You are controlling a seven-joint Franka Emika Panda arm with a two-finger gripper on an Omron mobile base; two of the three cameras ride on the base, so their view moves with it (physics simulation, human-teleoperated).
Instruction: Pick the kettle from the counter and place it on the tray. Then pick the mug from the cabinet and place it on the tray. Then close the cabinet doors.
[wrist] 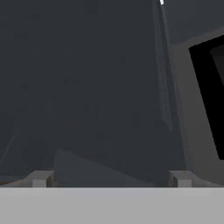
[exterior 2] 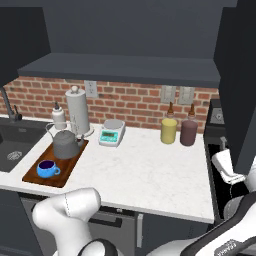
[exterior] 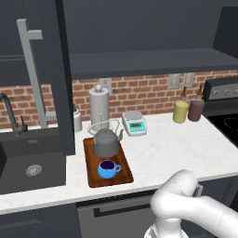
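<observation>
**Kettle and mug both on the tray, cabinet doors standing open**

Taking the tray [exterior: 108,179] as the landmark: to its left lies the black sink [exterior: 28,162], and above that edge swings an open cabinet door [exterior: 51,69] with its grey bar handle [exterior: 32,69]. On the tray's far half sits the kettle [exterior: 106,142]; the blue mug [exterior: 108,168] rests on its near half, just in front of the kettle. Behind the tray stands a paper-towel roll [exterior: 99,108]; to its right on the counter [exterior: 176,144] are a small scale [exterior: 134,122] and two jars [exterior: 188,110]. Farther right, the other cabinet door [exterior 2: 240,75] hangs open. The gripper [wrist: 111,178] faces a dark panel, fingertips spread apart, clasping nothing.
</observation>
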